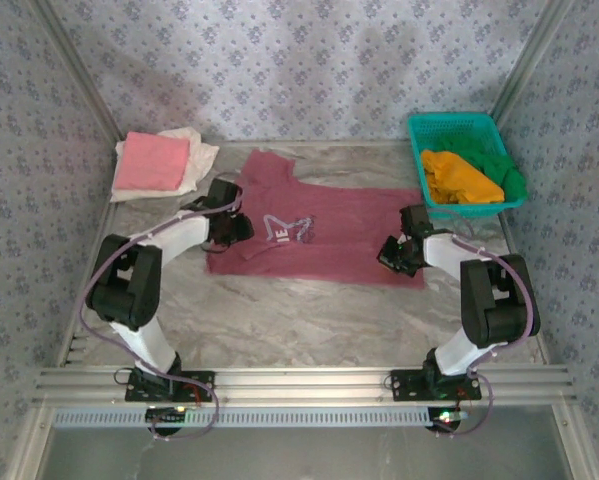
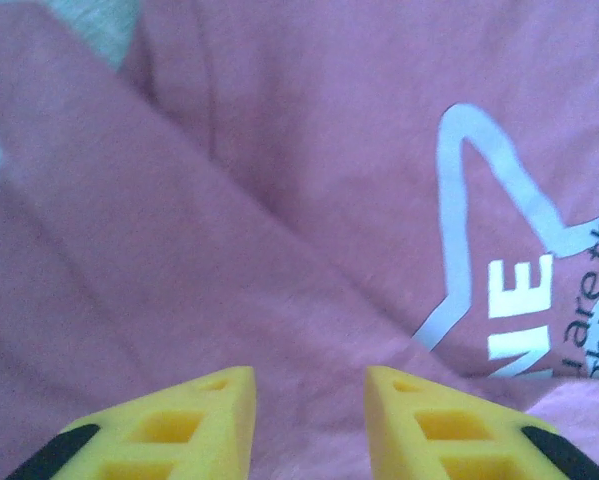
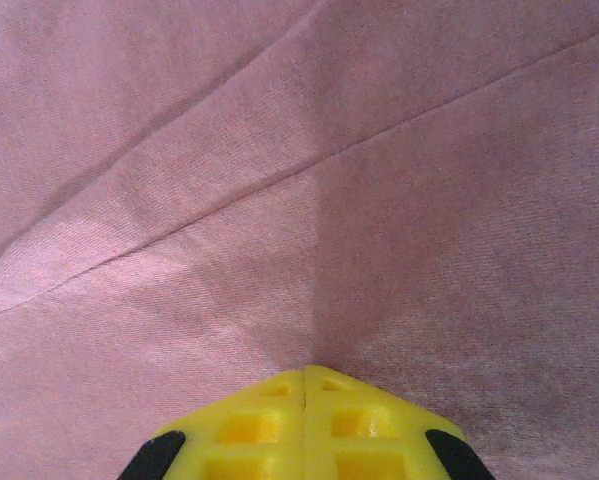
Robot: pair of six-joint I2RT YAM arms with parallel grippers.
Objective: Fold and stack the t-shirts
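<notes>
Maroon t-shirt [image 1: 319,250] spread mid-counter [image 1: 309,310], both my tools at it.
Up close, my left tool [image 2: 309,385] stands spread beside the star print [image 2: 451,200]. My right tool [image 3: 306,372] is pressed together at a crease; whether it pinches cloth I cannot tell. Overhead I get the pink t-shirt [image 1: 151,163] on the cream t-shirt [image 1: 204,155] far left, and the orange t-shirt [image 1: 457,178] and green t-shirt [image 1: 504,175] in the teal basket [image 1: 449,120].

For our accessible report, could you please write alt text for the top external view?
A maroon t-shirt lies spread on a marbled table, the left gripper and right gripper at its side edges. A pink shirt on a cream shirt sits far left; a teal basket far right holds orange cloth and green cloth.
</notes>
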